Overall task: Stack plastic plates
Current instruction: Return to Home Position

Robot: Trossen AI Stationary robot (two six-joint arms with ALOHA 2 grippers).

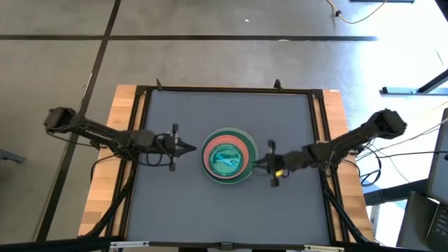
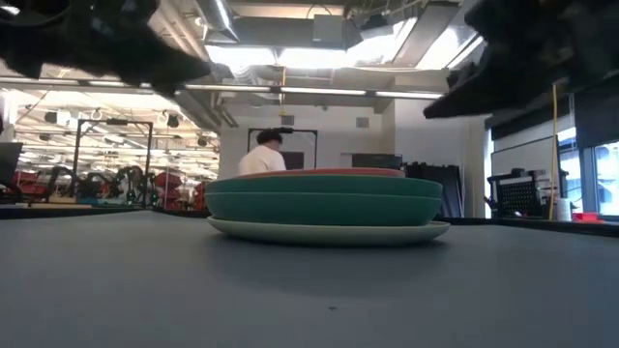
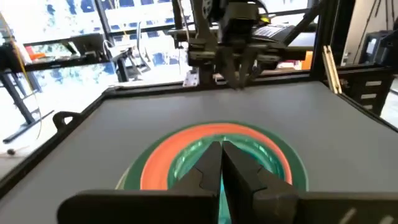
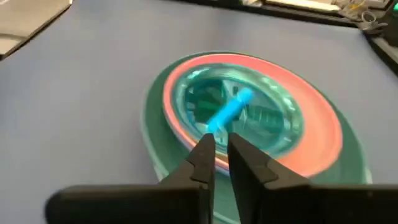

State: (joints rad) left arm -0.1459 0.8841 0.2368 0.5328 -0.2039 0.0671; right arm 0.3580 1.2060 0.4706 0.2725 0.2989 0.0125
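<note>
The round plastic plates (image 1: 226, 155) sit in one stack at the middle of the frame on the grey bench (image 1: 210, 210). The left tool (image 1: 190, 148) and right tool (image 1: 257, 164) are beside it, both pinched narrow, holding nothing.

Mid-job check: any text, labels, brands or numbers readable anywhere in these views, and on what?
No text can be read.
Plates: no lettering; the top one bears only a blue stripe.
Left pincer and right pincer, either side of the plates: no markings show.
Room behind: nothing legible.
</note>
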